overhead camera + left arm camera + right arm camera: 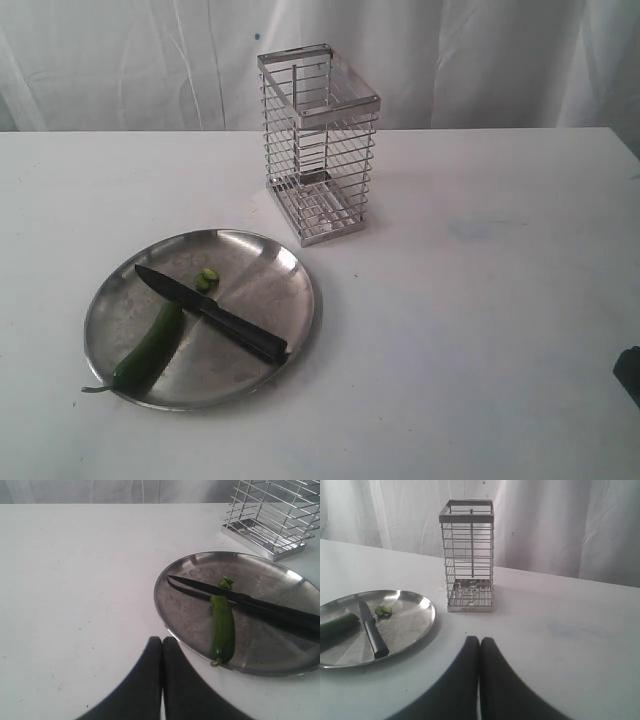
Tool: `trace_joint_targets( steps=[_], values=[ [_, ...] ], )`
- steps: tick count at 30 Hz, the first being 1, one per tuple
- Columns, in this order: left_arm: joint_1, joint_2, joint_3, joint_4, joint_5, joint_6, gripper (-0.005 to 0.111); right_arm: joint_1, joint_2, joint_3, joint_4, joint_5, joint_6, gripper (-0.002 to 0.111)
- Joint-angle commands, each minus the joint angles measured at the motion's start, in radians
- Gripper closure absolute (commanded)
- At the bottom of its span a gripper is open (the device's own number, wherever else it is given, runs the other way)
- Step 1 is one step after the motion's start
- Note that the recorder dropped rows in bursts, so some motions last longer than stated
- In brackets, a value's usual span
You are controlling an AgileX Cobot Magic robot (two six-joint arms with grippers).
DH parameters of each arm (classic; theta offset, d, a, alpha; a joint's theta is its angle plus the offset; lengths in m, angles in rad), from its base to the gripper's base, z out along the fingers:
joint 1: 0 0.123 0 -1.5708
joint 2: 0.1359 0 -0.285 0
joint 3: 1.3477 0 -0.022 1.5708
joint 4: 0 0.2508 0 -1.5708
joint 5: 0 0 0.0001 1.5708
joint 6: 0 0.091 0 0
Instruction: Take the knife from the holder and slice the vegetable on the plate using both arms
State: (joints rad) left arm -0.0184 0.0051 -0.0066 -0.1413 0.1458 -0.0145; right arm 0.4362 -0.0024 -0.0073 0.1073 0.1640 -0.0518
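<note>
- The left gripper [162,645] has its jaws pressed together with nothing between them, hanging above the bare white table [75,580] just short of the plate's rim.
- The right gripper [480,645] likewise has its jaws closed and empty, over the table in front of the holder and beside the plate.
- In the exterior view only a small dark part of an arm shows at the right edge, well apart from everything else.
- The plate [290,262], round and dull silver, lies on the table in front of the holder and carries three things.
- The knife [212,313] lies flat across the plate, its pointed tip toward the far left rim and its black handle reaching the near right rim.
- The vegetable [150,349], a glossy green chili, lies on the plate's near-left part, its thin stem curling over the rim; its other end, cut off, touches or sits just under the blade.
- Two small green cut slices [206,279] rest on the plate on the other side of the blade, close to it.
- The holder [320,145], a tall wire basket, stands upright on the table beyond the plate, with nothing inside it.
</note>
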Motion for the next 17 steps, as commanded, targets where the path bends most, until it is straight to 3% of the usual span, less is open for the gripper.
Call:
trace_joint_targets(
  steps=[1,10,17],
  values=[
    [-0.004,-0.005,0.007,-0.007,0.004,-0.007,0.107,0.003,0.002,0.007,0.001,0.003,0.004,0.108],
    [-0.004,-0.005,0.007,-0.007,0.004,-0.007,0.107,-0.007,0.002,0.007,0.001,0.003,0.004,0.108],
    [-0.004,-0.005,0.007,-0.007,0.004,-0.007,0.107,-0.236,0.002,0.007,0.001,0.003,0.004,0.108]
  ],
)
